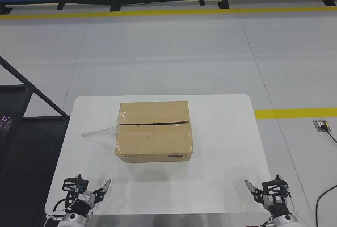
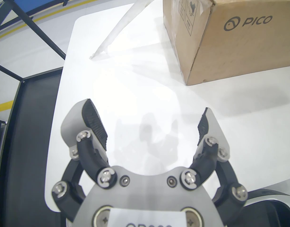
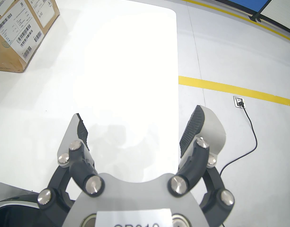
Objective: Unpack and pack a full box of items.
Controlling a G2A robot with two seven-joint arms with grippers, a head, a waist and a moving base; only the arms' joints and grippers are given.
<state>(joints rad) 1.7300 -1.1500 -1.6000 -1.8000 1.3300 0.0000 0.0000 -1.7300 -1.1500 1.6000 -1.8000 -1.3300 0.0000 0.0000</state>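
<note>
Both left fingers and right fingers hung spread wide and empty over the near edge of the bench. Well ahead, between them and nearer the left pair, sat the closed box, a loose tape strip trailing from it. It looked like stiff cardboard, probably heavy if full. The flap edges at the top seam seemed the best hold.

Cardboard box: matt brown, white paper labels. Table: smooth white, slight sheen. Finger pads: ribbed black, on brushed metal.
</note>
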